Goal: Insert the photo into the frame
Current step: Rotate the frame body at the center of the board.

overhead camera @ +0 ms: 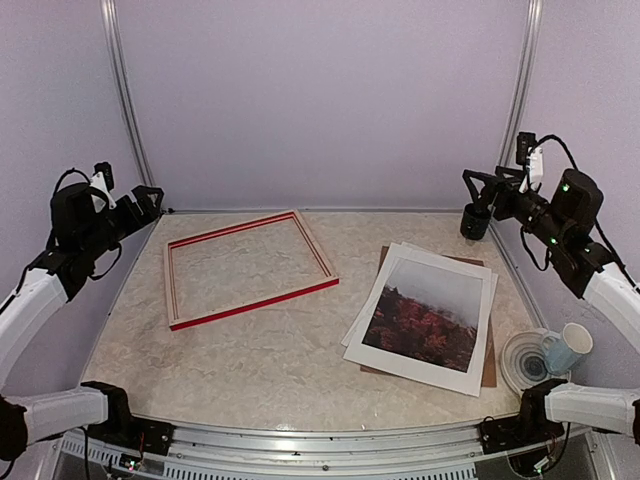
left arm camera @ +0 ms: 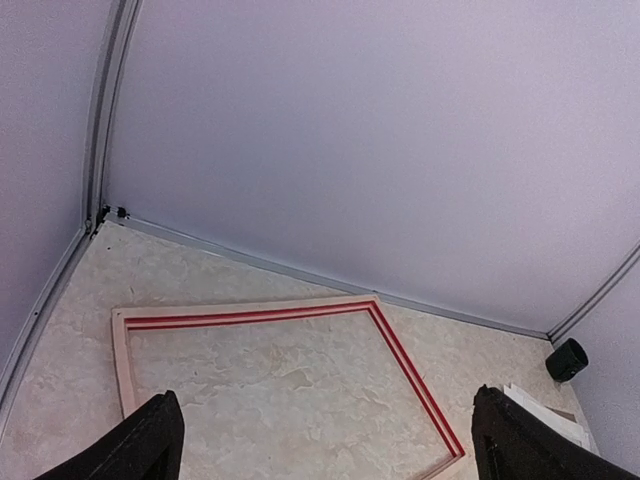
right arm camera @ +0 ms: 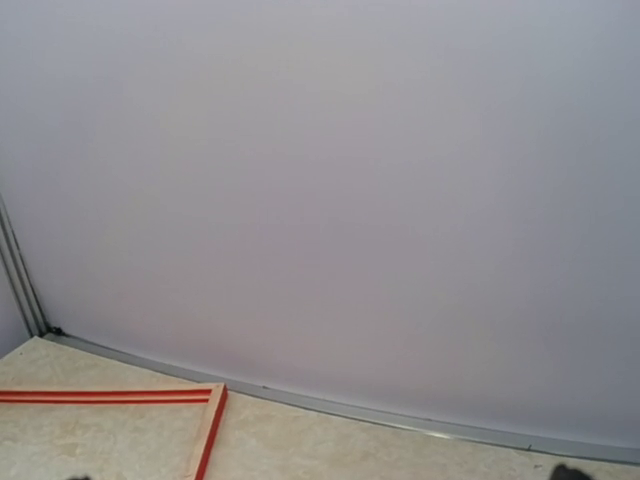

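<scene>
Thin photo (overhead camera: 425, 315) looks bendy, lying near the red frame (overhead camera: 255, 303).
Left claw (overhead camera: 152, 203) and right claw (overhead camera: 482, 190) spread wide; pinch its white edge softly.

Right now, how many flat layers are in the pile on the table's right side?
3: the photo on top, a white sheet peeking out beneath it, and a brown panel at the bottom. More could be hidden between them.

Brown panel (overhead camera: 489, 355) mostly beneath photo (overhead camera: 425, 315)
</scene>
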`<state>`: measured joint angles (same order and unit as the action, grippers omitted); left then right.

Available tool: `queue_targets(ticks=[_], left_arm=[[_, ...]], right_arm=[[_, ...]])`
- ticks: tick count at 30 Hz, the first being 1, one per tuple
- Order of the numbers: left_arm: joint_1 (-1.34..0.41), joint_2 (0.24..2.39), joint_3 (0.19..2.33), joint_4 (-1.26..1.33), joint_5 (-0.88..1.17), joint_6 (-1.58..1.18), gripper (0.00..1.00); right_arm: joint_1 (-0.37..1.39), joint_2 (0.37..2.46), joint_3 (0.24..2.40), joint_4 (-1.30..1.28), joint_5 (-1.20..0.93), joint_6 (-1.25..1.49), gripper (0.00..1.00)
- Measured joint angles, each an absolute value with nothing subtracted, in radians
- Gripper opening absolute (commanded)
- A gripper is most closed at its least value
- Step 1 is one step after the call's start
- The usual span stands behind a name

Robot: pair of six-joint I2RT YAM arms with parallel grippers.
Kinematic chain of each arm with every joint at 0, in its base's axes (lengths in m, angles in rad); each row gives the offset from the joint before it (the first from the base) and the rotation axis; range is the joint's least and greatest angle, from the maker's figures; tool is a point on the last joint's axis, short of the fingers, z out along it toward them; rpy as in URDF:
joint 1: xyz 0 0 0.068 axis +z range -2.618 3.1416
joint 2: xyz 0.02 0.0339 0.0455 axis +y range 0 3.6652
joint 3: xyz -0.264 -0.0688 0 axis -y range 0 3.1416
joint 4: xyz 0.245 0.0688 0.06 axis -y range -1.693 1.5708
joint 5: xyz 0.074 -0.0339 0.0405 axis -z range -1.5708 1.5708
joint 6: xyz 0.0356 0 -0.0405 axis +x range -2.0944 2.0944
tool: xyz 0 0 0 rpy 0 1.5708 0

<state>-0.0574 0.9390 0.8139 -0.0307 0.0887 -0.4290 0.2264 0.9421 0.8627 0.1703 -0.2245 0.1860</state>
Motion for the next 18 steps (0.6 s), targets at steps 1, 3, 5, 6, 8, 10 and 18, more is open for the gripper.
queue_targets(ticks=[1, 3, 5, 6, 8, 10, 18], left_arm=[[-0.057, 0.942, 0.817, -0.030, 0.091, -0.431, 0.99], [-0.057, 0.946, 0.820, -0.029, 0.093, -0.435, 0.99], [-0.057, 0.949, 0.820, -0.027, 0.093, -0.442, 0.99], [-0.058, 0.951, 0.818, -0.022, 0.093, -0.447, 0.99], [-0.064, 0.951, 0.810, -0.006, 0.086, -0.453, 0.99], [-0.073, 0.950, 0.801, 0.007, 0.075, -0.458, 0.99], [-0.155, 0.965, 0.765, 0.038, 0.027, -0.475, 0.99]], right_arm=[[0.227, 0.941, 0.861, 0.171, -0.223, 0.187, 0.99], [0.227, 0.942, 0.860, 0.171, -0.220, 0.199, 0.99], [0.227, 0.947, 0.860, 0.173, -0.223, 0.215, 0.99], [0.227, 0.952, 0.859, 0.179, -0.226, 0.231, 0.99], [0.227, 0.962, 0.851, 0.190, -0.236, 0.260, 0.99], [0.227, 0.969, 0.845, 0.193, -0.250, 0.276, 0.99], [0.227, 0.988, 0.840, 0.193, -0.392, 0.268, 0.99]])
